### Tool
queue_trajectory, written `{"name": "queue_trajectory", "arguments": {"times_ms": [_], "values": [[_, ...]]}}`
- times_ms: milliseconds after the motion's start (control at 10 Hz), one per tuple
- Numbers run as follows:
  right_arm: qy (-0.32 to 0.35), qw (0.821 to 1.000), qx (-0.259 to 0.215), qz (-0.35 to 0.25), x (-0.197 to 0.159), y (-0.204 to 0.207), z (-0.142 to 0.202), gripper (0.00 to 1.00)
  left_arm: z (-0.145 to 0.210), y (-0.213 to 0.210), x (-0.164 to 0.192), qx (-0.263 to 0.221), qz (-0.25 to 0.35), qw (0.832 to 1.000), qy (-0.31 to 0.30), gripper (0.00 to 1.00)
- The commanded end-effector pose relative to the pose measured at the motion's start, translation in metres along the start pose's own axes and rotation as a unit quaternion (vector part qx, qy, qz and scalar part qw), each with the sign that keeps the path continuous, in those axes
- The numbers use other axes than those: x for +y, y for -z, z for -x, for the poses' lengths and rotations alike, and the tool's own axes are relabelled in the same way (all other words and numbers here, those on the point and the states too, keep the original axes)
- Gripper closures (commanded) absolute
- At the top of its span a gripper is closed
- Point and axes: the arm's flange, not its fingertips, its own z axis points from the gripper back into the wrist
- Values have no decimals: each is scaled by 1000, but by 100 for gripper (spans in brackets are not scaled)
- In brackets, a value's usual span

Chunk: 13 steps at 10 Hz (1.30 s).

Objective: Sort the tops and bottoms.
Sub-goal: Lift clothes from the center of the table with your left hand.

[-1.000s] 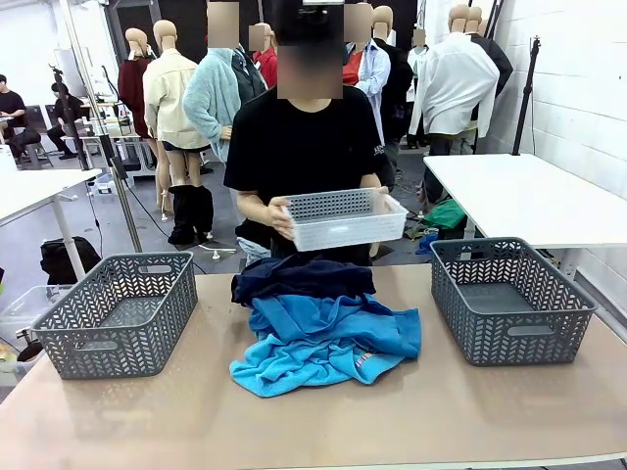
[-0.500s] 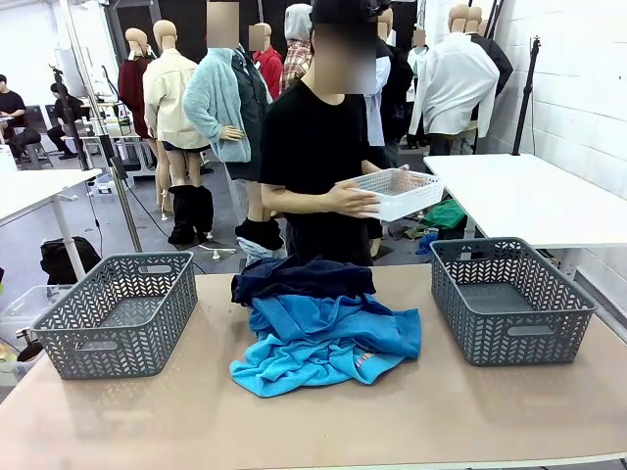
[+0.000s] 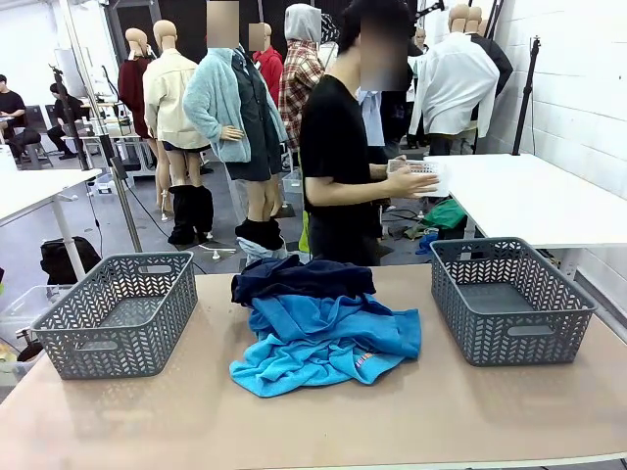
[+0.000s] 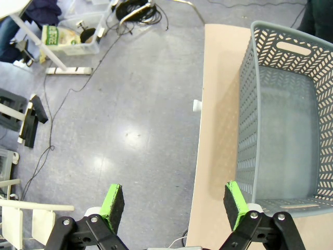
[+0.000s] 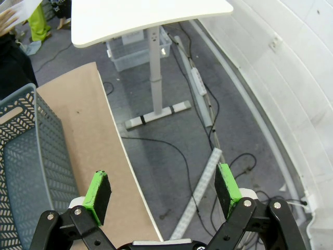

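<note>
A: The left gripper (image 4: pixel 174 203), seen above the table (image 4: pixel 218 104) edge. Build?
B: Black jointed fingers (image 4: pixel 99 234), with round silver pins at each link. The pads (image 4: pixel 114 200) are flat, rectangular and bright green, set on the outer sides of the tips. A bit of white shows behind each pad.
A: The right gripper (image 5: pixel 162 194)?
B: Same pattern: black links, silver pins, green pads. A strip of white housing shows at the base between the fingers.
A: The person (image 3: pixel 338 147) at the table's far side?
B: Black short-sleeved T-shirt, plain on the side seen; the sleeve ends above the elbow. Dark clothing below it, cut not discernible.
</note>
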Motion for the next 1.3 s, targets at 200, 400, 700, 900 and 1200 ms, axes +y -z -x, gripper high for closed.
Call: {"name": "queue_trajectory", "arguments": {"times_ms": [200, 400, 700, 900, 1200], "values": [[-3, 1000, 5, 0, 0, -2, 0, 0, 0, -2, 1, 0, -2, 1000, 2, 0], [-3, 1000, 5, 0, 0, -2, 0, 0, 0, -2, 1, 0, -2, 1000, 2, 0], [-3, 1000, 5, 0, 0, -2, 0, 0, 0, -2, 1, 0, -2, 1000, 2, 0], [-3, 1000, 5, 0, 0, -2, 0, 0, 0, -2, 1, 0, -2, 1000, 2, 0], [-3, 1000, 5, 0, 0, -2, 0, 0, 0, -2, 1, 0, -2, 1000, 2, 0]]}}
